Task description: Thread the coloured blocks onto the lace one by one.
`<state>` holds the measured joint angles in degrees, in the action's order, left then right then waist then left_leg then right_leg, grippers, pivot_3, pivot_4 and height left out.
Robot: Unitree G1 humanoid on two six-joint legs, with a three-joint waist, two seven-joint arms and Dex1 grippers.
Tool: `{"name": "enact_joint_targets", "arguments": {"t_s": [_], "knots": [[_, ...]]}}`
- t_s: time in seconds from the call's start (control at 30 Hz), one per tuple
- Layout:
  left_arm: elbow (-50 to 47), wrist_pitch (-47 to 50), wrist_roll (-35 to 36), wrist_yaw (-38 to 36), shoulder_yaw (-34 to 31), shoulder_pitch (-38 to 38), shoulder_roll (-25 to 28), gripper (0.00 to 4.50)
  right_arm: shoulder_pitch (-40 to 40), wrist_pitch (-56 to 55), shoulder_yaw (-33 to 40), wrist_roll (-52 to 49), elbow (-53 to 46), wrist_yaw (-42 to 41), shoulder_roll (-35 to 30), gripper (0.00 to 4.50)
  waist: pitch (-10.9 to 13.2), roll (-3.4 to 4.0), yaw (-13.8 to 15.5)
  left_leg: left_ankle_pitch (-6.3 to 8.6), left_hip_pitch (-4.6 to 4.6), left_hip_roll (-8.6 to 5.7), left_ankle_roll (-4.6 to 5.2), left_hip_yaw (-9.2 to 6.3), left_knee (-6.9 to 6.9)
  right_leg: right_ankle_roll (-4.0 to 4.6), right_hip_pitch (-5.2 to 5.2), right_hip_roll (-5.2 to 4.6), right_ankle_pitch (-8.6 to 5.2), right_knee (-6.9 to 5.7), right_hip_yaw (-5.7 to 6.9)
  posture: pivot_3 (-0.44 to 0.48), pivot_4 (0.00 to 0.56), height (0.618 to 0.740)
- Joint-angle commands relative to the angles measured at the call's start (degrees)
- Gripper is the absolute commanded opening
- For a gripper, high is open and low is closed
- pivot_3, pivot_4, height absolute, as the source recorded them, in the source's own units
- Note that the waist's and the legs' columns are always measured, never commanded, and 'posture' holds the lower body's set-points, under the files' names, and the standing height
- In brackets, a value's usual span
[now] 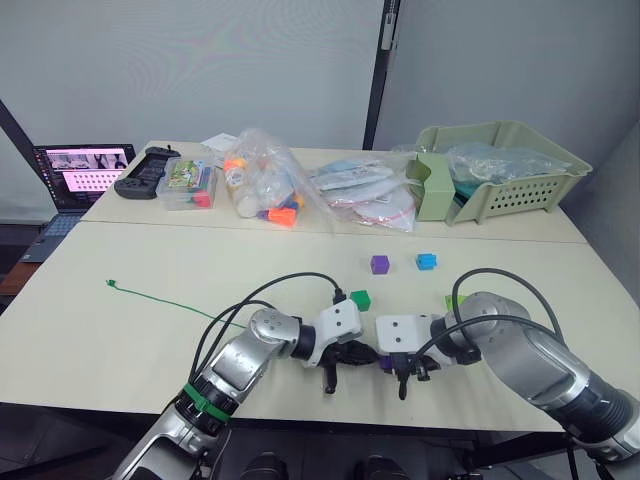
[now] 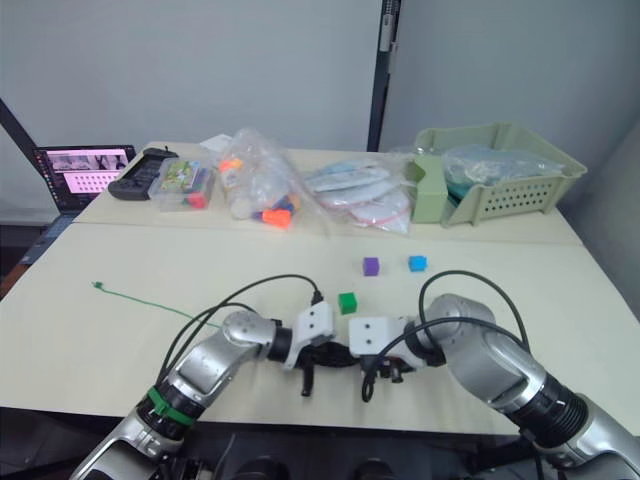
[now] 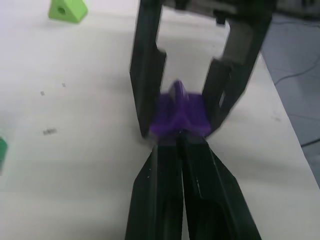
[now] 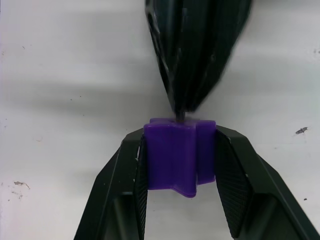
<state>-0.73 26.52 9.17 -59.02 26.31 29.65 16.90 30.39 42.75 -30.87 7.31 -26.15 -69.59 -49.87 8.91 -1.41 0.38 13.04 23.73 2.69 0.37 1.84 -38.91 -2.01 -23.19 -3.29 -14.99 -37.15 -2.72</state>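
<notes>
Two grippers meet tip to tip at the near edge of the table (image 1: 150,300): the right gripper (image 4: 180,165) has its fingers closed partway on a purple block (image 4: 179,155), pinching it on two opposite faces, while the left gripper (image 3: 181,150) has its fingers pressed together, seemingly nipping the lace tip, though the tip itself is too thin to make out. In the right wrist view the left gripper's point sits right at the block's facing side, in line with where the hole should be. To do this step well, the right arm should probably hold the block steady with its hole turned squarely toward the left gripper, and the left should push straight along the hole's axis, slowly, so the stiff tip does not buckle or skid off the face. The green lace (image 1: 160,299) trails away to the far left across the table, its knotted end lying well apart from both arms. A second purple block (image 1: 379,264), a blue block (image 1: 426,261), a dark green block (image 1: 360,298) and a lime green block (image 1: 454,300) wait unthreaded beyond the grippers.
</notes>
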Motion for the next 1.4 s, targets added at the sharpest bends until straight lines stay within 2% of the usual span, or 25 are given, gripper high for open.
{"name": "enact_joint_targets", "arguments": {"t_s": [0.03, 0.07, 0.1, 0.27, 0.5, 0.53, 0.83, 1.07, 1.17, 1.4], "knots": [[-0.2, 0.4, 1.8, 0.6, -1.0, 1.0, -2.1, 0.0, -1.5, 1.3, -0.7, 0.2, -0.6, 0.9, 0.2, 1.36, 0.0, -0.01, 0.0, 0.0, 0.0, 0.0, 0.0, 0.0, 0.0, 0.0, 0.0, 0.0, 0.0, 0.0, 0.0, 0.0, 0.15, 0.732], [0.1, 0.5, 1.8, 0.8, -1.2, 1.0, -2.6, 0.0, -1.6, 1.5, -0.7, 0.2, -0.7, 0.9, 0.3, 1.36, 0.0, -0.01, 0.0, 0.0, 0.0, 0.0, 0.0, 0.0, -0.01, 0.0, 0.01, 0.0, 0.0, 0.0, 0.0, 0.0, 0.15, 0.732], [0.3, 0.7, 1.9, 1.0, -1.5, 1.1, -3.0, 0.52, -1.7, 1.6, -0.6, 0.2, -0.8, 1.0, 0.4, 1.36, 0.0, -0.02, 0.0, 0.0, 0.0, 0.0, 0.0, 0.0, -0.01, 0.0, 0.02, 0.0, 0.0, 0.0, 0.0, 0.0, 0.15, 0.732], [-0.1, 1.6, 1.9, 0.6, -2.4, 1.0, -2.6, 2.09, -1.6, 2.0, -0.5, 0.0, -0.8, 1.5, 0.7, 1.36, 0.0, -0.03, 0.0, 0.0, -0.01, 0.0, 0.0, -0.02, 0.0, 0.0, 0.03, 0.0, 0.0, 0.01, 0.01, 0.0, 0.15, 0.732], [-2.8, 1.3, 2.0, -1.2, -3.9, -0.1, 2.7, 4.42, -1.9, 1.6, -0.5, -0.1, -0.4, 1.9, 1.2, 1.36, 0.0, -0.02, -0.6, 0.0, -0.03, 0.01, 0.0, -0.05, 0.05, 0.0, 0.01, 0.02, 0.0, 0.0, 0.02, 0.0, 0.15, 0.732], [-3.7, 1.4, 2.7, -2.3, -4.3, -0.4, 4.1, 4.5, -2.0, 1.6, -0.4, -0.2, -0.3, 2.0, 1.3, 1.36, 0.0, -0.02, -0.7, 0.0, -0.03, 0.01, 0.0, -0.06, 0.05, 0.0, 0.01, 0.02, 0.0, 0.0, 0.02, 0.0, 0.15, 0.732], [-5.6, -1.6, 2.8, -7.8, -4.4, -2.7, 12.5, 4.5, -2.2, 1.1, -0.6, -0.2, 0.2, 2.4, 2.0, 1.36, 0.0, -0.04, -0.9, 0.0, -0.06, 0.03, 0.0, -0.07, 0.05, 0.02, 0.04, 0.02, -0.01, 0.01, 0.08, 0.0, 0.15, 0.732], [-3.6, -3.7, 0.0, -7.2, -1.1, -2.7, 11.5, 4.5, -2.0, 1.3, -0.6, 0.0, 0.2, 2.5, 2.7, 1.36, 0.0, -0.1, -1.1, 0.0, -0.09, 0.05, 0.0, -0.07, 0.06, 0.04, 0.06, 0.02, -0.02, 0.0, 0.09, 0.0, 0.15, 0.732], [-3.5, -3.3, -1.1, -6.7, 0.2, -2.8, 10.8, 3.68, -2.1, 1.6, -0.4, 0.0, -0.2, 2.6, 2.5, 1.36, 0.0, -0.11, -1.1, 0.0, -0.1, 0.05, 0.0, -0.07, 0.07, 0.04, 0.05, 0.04, -0.02, 0.0, 0.09, 0.0, 0.15, 0.732], [-1.3, -3.3, -2.2, -5.8, 0.0, -1.9, 9.4, 1.35, -2.5, 2.0, -0.2, 0.0, -0.7, 2.7, 2.3, 1.36, -0.1, -0.11, -1.1, 0.0, -0.1, 0.05, 0.0, -0.07, 0.07, 0.04, 0.06, 0.04, -0.02, 0.0, 0.09, 0.0, 0.15, 0.732]]}}
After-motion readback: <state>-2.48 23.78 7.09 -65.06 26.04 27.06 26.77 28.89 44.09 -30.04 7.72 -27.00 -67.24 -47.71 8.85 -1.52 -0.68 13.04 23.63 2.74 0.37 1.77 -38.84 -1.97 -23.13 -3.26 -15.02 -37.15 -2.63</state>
